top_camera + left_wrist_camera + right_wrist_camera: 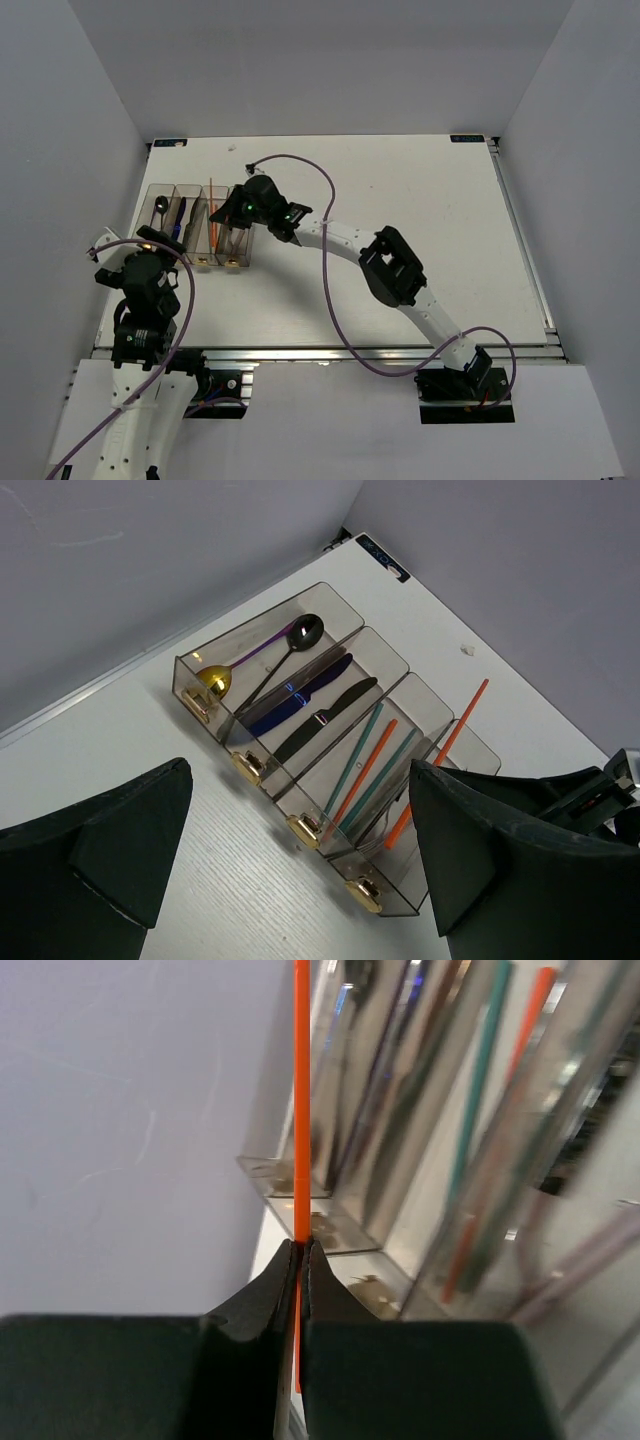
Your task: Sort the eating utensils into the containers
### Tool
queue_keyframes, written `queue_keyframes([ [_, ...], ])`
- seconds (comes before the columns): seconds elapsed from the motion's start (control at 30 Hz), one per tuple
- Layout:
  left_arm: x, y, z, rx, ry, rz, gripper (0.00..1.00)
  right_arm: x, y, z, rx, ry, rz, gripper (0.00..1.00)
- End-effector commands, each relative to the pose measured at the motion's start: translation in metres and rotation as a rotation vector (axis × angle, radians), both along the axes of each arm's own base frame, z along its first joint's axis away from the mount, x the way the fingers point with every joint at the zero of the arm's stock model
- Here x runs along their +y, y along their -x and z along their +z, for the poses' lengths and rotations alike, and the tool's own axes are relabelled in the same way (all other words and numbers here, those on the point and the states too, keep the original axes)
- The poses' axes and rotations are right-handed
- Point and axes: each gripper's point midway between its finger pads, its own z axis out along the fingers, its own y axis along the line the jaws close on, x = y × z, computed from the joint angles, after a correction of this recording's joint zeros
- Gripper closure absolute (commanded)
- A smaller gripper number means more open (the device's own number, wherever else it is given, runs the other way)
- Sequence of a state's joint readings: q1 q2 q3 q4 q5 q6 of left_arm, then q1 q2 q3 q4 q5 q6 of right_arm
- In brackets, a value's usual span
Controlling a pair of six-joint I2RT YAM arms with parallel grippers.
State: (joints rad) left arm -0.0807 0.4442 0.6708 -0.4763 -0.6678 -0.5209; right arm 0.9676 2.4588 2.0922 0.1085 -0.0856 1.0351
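Risk: the orange chopstick [301,1110] is pinched around its middle by the right fingers [314,1272], which are closed tight on it. The free shaft on both sides of them could swivel on release and land on a divider of the bins [190,680], not beside the other chopsticks [365,770]. The right arm reaches far across the desk [420,190]. The left fingers [480,860] hang wide apart and empty, with the bins ahead of them.

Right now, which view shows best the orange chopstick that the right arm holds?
Left wrist: the orange chopstick shows nearly whole, slanting over the bins. Right wrist: only a stretch above the shut jaws; top, a thin line.
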Motion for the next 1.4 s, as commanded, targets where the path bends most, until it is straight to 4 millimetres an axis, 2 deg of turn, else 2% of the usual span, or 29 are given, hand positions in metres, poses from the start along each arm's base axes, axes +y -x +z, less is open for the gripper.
queue_keyframes([
  [0.0, 0.005, 0.006, 0.013, -0.026, 0.007, 0.036, 0.02, 0.016, -0.003, 0.029, -0.026, -0.091, -0.041, 1.00],
  [0.1, 0.006, 0.009, 0.013, -0.028, 0.008, 0.050, 0.02, 0.018, -0.006, 0.014, 0.003, -0.071, -0.072, 1.00],
  [0.13, 0.006, 0.010, 0.014, -0.030, 0.009, 0.049, 0.02, 0.021, -0.008, 0.019, -0.004, -0.085, -0.072, 1.00],
  [0.2, 0.006, 0.011, 0.014, -0.034, 0.008, 0.052, 0.02, 0.022, -0.016, 0.005, 0.000, -0.056, -0.112, 1.00],
  [0.4, 0.010, 0.015, 0.013, -0.039, 0.015, 0.081, 0.02, 0.021, -0.027, -0.006, -0.015, -0.027, -0.191, 1.00],
  [0.47, 0.009, 0.017, 0.012, -0.039, 0.014, 0.080, 0.02, 0.021, -0.028, -0.013, -0.014, -0.012, -0.192, 0.95],
  [0.57, 0.007, 0.018, 0.014, -0.044, 0.010, 0.071, 0.02, 0.025, -0.026, -0.005, -0.027, -0.023, -0.173, 0.75],
  [0.8, 0.004, 0.016, 0.014, -0.040, 0.001, 0.049, 0.02, 0.026, -0.020, 0.022, -0.082, -0.043, -0.132, 0.53],
  [0.83, 0.004, 0.016, 0.013, -0.038, -0.001, 0.047, 0.02, 0.026, -0.018, 0.034, -0.096, -0.053, -0.129, 0.52],
  [0.87, 0.004, 0.016, 0.013, -0.039, -0.002, 0.046, 0.02, 0.024, -0.018, 0.037, -0.110, -0.045, -0.119, 0.43],
  [0.9, 0.004, 0.015, 0.014, -0.040, -0.001, 0.044, 0.02, 0.021, -0.016, 0.052, -0.128, -0.052, -0.117, 0.43],
  [0.97, 0.002, 0.013, 0.013, -0.037, -0.006, 0.036, 0.02, 0.011, -0.016, 0.062, -0.185, -0.004, -0.121, 0.43],
  [1.0, 0.002, 0.011, 0.011, -0.027, -0.010, 0.030, 0.02, -0.001, -0.010, 0.102, -0.242, -0.022, -0.124, 0.42],
  [1.03, 0.000, 0.009, 0.009, -0.010, -0.021, 0.019, 0.02, -0.013, -0.003, 0.084, -0.261, 0.057, -0.116, 0.41],
  [1.07, -0.003, 0.003, 0.004, 0.018, -0.035, -0.005, 0.02, -0.031, -0.006, 0.090, -0.320, 0.118, -0.169, 0.39],
  [1.1, -0.016, -0.008, 0.003, 0.014, -0.041, -0.087, 0.02, -0.058, 0.006, 0.136, -0.455, 0.161, -0.178, 0.34],
  [1.13, -0.020, -0.013, 0.001, 0.042, -0.080, -0.129, 0.02, -0.083, 0.014, 0.101, -0.474, 0.304, -0.178, 0.12],
  [1.17, -0.021, -0.016, 0.000, 0.075, -0.088, -0.139, 0.02, -0.127, 0.017, 0.142, -0.588, 0.387, -0.279, 0.11],
  [1.23, -0.018, -0.014, 0.005, 0.094, -0.105, -0.122, 0.02, -0.178, 0.025, 0.149, -0.642, 0.507, -0.343, 0.11],
  [1.27, -0.016, -0.013, 0.011, 0.089, -0.114, -0.114, 0.02, -0.215, 0.028, 0.131, -0.651, 0.624, -0.392, 0.11],
  [1.3, -0.016, -0.014, 0.014, 0.094, -0.122, -0.116, 0.02, -0.254, 0.041, 0.161, -0.671, 0.637, -0.439, 0.11],
  [1.33, -0.017, -0.014, 0.016, 0.100, -0.128, -0.123, 0.02, -0.278, 0.047, 0.165, -0.686, 0.684, -0.460, 0.11],
  [1.37, -0.017, -0.013, 0.022, 0.104, -0.127, -0.128, 0.02, -0.308, 0.052, 0.158, -0.687, 0.756, -0.499, 0.11],
])
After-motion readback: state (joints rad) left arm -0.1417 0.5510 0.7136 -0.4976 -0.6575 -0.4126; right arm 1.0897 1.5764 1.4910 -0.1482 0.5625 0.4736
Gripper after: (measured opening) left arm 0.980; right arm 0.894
